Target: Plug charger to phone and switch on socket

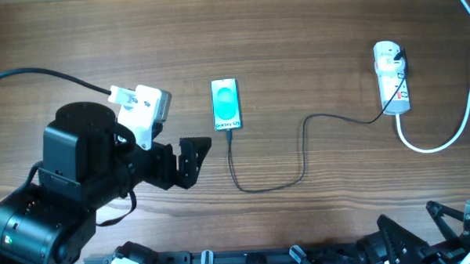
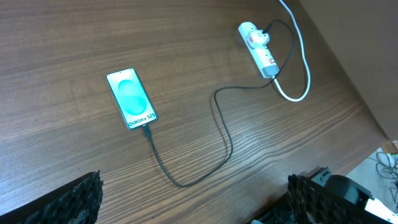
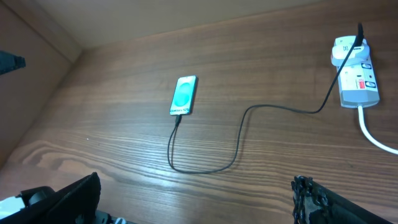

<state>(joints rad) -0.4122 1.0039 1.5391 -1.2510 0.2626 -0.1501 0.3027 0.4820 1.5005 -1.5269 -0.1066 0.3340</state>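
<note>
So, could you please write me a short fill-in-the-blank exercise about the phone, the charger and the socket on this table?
1. The thin black charger runs from the socket to the end of the ____.
2. The phone lies flat with its screen facing ____.
3. The thick cord leaving the socket is ____.
4. The left gripper and the right gripper both stand ____, holding nothing.
Missing words: phone; up; white; open.

Left hand [image 1: 195,158] spread wide, empty, held forward, right hand [image 1: 410,217] spread wide, empty
</note>
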